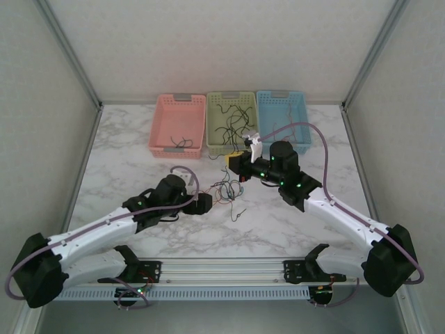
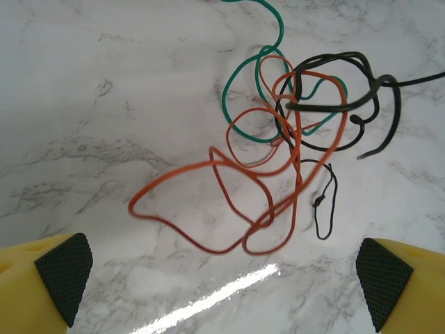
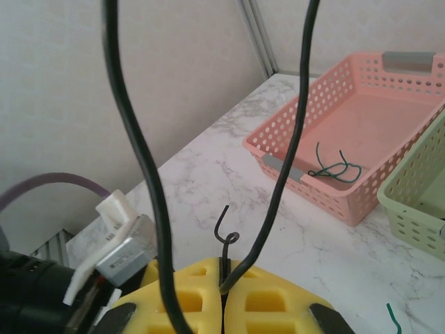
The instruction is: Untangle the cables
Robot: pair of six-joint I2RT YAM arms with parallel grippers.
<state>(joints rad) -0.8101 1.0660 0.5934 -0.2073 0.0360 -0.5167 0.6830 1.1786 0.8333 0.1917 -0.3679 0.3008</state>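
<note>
A clump of cables (image 1: 226, 191) lies on the marble table between the two arms. From the left wrist I see an orange cable (image 2: 236, 202) looped through a green cable (image 2: 243, 104) and black cables (image 2: 348, 97) on the marble. My left gripper (image 2: 222, 285) stands open just short of them, with nothing between its pads (image 2: 62, 275). It sits left of the clump (image 1: 206, 203). My right gripper (image 3: 224, 275) is shut on a thick black cable (image 3: 281, 167) and a thin hooked black wire (image 3: 224, 236), above the clump's far side (image 1: 231, 161).
Three baskets stand in a row at the back: pink (image 1: 160, 125), green (image 1: 212, 122) and blue (image 1: 306, 118). The pink basket (image 3: 313, 104) holds a green cable (image 3: 334, 169); the green one holds several cables. A loose black wire (image 1: 240, 213) lies near the clump.
</note>
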